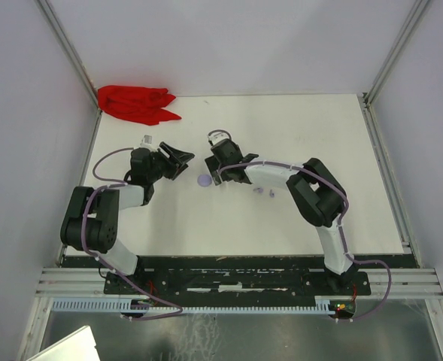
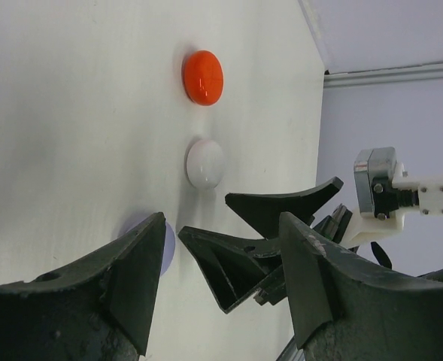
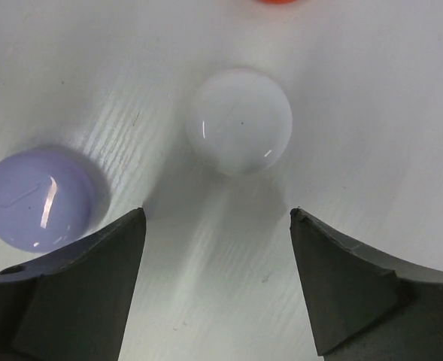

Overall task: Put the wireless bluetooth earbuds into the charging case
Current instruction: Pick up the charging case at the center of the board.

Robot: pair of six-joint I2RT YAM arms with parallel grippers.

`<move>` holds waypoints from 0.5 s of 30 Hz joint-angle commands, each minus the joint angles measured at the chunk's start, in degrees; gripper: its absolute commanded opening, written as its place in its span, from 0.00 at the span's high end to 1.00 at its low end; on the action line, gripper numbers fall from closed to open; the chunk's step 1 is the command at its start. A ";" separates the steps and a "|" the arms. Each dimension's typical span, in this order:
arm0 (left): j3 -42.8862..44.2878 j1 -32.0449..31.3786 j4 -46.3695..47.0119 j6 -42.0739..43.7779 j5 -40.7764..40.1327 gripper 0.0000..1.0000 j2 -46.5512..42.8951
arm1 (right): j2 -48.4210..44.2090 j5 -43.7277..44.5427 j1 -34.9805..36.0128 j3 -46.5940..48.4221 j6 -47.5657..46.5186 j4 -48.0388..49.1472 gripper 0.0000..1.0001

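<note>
Looking down our right gripper (image 3: 217,218), we see its jaws spread wide with nothing between them, only bare table (image 1: 319,135). Just beyond the tips lies the white disc (image 3: 240,120), apart from both fingers. The purple disc (image 3: 40,197) sits just beside the finger on the left of that wrist view, and we cannot tell whether they touch. A sliver of the orange disc (image 3: 277,1) shows at the top edge, past the white one.

Our left gripper (image 1: 182,163) faces the right one across a small gap. Its jaws stand partly apart and hold nothing. Through its own camera the three discs run in a row away from it — purple nearest and half hidden behind one finger, then white, then orange. The right gripper's dark fingers (image 2: 281,207) reach in from the side, close to the white disc.

From above, both grippers meet a little left of the table's middle, with the purple disc between them, slightly nearer the near edge. The earbuds (image 1: 259,192) lie near the table's middle, just on the near-edge side of the right forearm and well apart from either gripper. They are too small for us to make out more than two pale specks. A crumpled red cloth (image 1: 135,104) lies in the far left corner.
</note>
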 commanded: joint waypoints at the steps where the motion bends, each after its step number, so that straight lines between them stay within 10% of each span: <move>1: 0.22 0.74 0.81 0.87 -0.65 0.32 -2.94 | -8.04 -0.62 -0.11 -2.70 -4.37 3.72 0.14; 15: -0.18 1.81 1.25 -0.15 0.83 0.31 -3.57 | -6.77 -16.40 1.44 0.84 -12.55 0.39 0.15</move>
